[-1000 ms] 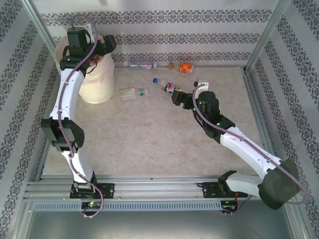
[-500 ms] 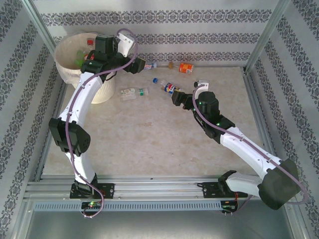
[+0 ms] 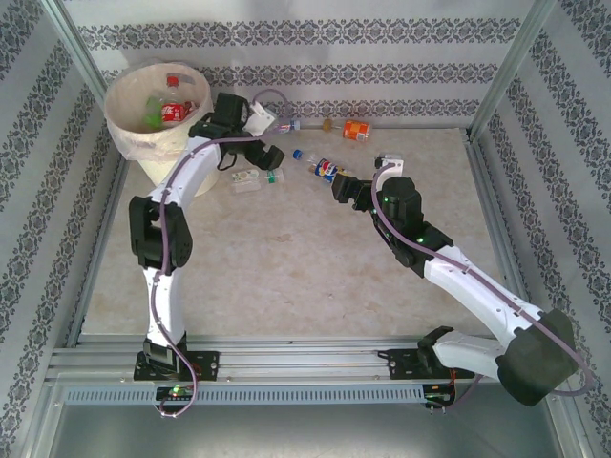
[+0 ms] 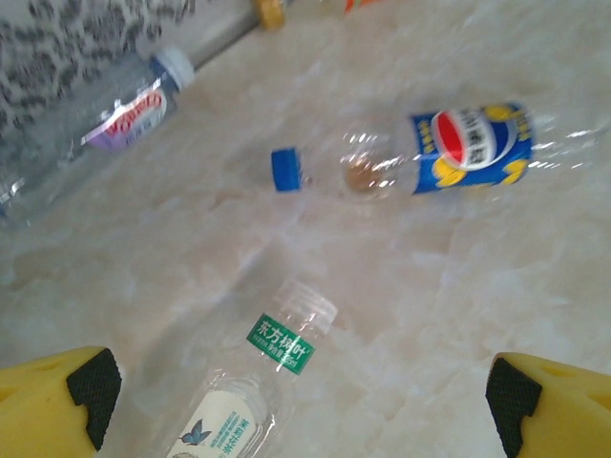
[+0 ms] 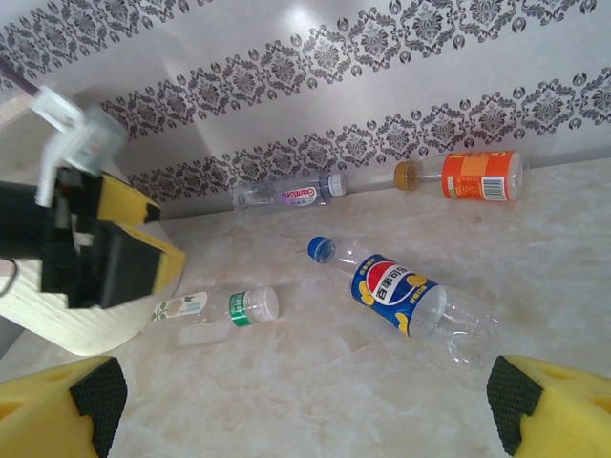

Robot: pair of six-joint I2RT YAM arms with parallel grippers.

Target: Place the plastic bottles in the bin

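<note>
The cream bin (image 3: 122, 134) stands at the far left with bottles inside. Four plastic bottles lie on the table. A green-banded bottle (image 3: 256, 177) (image 4: 277, 353) (image 5: 215, 310) lies right of the bin. My left gripper (image 3: 251, 160) (image 4: 301, 396) hovers open just above it, holding nothing. A blue-labelled bottle (image 3: 325, 170) (image 4: 468, 148) (image 5: 396, 291) lies in the middle, and my right gripper (image 3: 341, 186) (image 5: 305, 405) stands open and empty just short of it. By the back wall lie a purple-labelled bottle (image 3: 282, 124) (image 5: 291, 196) and an orange-labelled bottle (image 3: 355, 129) (image 5: 473, 175).
Patterned walls and a metal frame (image 3: 492, 191) enclose the marble table (image 3: 286, 258). The near half of the table is bare. In the right wrist view the left gripper's yellow fingers (image 5: 143, 258) stand in front of the bin (image 5: 57, 324).
My left arm has swung away from above the bin, to the right and down over the green-banded bottle. The right arm has barely moved.
</note>
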